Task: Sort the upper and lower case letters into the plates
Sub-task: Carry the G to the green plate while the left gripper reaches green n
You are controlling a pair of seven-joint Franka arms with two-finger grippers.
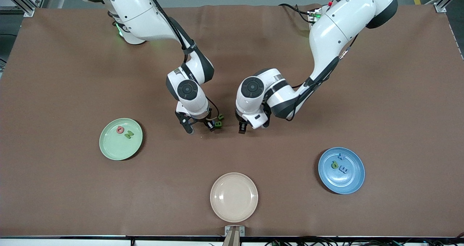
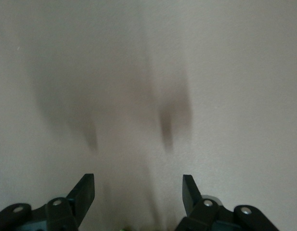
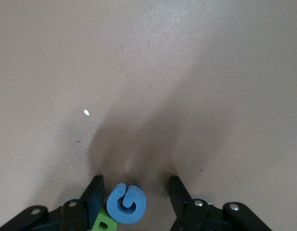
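- A blue letter (image 3: pixel 126 203) is seen between the fingers of the right gripper (image 1: pixel 198 126) in the right wrist view, with a green letter (image 3: pixel 106 222) touching it; in the front view a green B (image 1: pixel 218 123) lies on the table (image 1: pixel 72 75) just beside that gripper.
- The right gripper is low over the table's middle, partly open around the blue letter – whether the pads already press on it cannot be told.
- The left gripper (image 1: pixel 242 128) hangs beside it over bare table, wide open and holding nothing.
- Two letters – a red one (image 1: pixel 120 130) and a green N (image 1: pixel 129 134) – lie in the green plate (image 1: pixel 108 148) toward the right arm's end; three lie in the blue plate (image 1: pixel 353 182) toward the left arm's end: a blue one (image 1: pixel 340 156), a green one (image 1: pixel 335 164) and a blue E (image 1: pixel 343 170).
- A beige plate (image 1: pixel 234 199), nearest the camera, holds nothing.
- Risks, as judged from here:
  - The green letter could be caught or dragged with the blue one, since the two touch.
  - The small blue letter sits off-centre, close to one finger, so it could be tipped or squeezed out as the fingers close.
  - The two grippers stand near each other, and a sideways move by either could bring contact.
  - The letter's case could be misread, and the wrong plate chosen.
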